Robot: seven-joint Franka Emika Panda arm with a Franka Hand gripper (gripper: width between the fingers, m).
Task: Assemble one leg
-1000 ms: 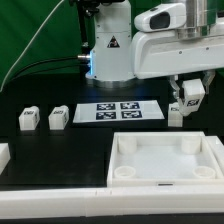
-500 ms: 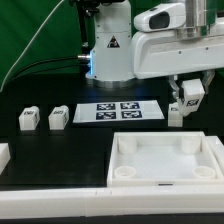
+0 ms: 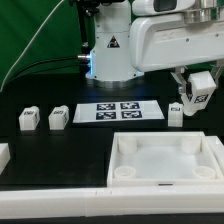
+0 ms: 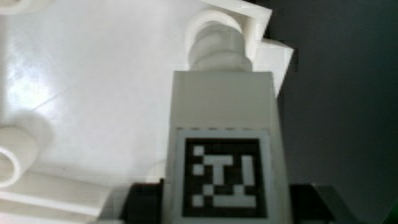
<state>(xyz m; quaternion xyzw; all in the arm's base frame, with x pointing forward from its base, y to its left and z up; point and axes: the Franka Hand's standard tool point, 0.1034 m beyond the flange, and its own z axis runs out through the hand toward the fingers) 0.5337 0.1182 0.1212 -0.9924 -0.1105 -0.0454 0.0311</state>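
My gripper (image 3: 192,101) is shut on a leg (image 3: 194,94), a small white post with a black-and-white tag, and holds it in the air at the exterior view's right, above the far right corner of the white panel (image 3: 165,160). In the wrist view the held leg (image 4: 224,130) fills the middle, gripped between both dark fingers (image 4: 151,202), with the panel (image 4: 89,90) and a round corner socket (image 4: 217,42) beyond it. Another leg (image 3: 175,115) stands on the table just below my gripper. Two more legs (image 3: 28,120) (image 3: 57,118) stand at the exterior view's left.
The marker board (image 3: 120,111) lies flat on the black table in the middle. The robot base (image 3: 108,50) stands behind it. A white part (image 3: 3,156) pokes in at the left edge.
My gripper has risen and shifted to the exterior view's right with the leg in it. The other parts have not moved.
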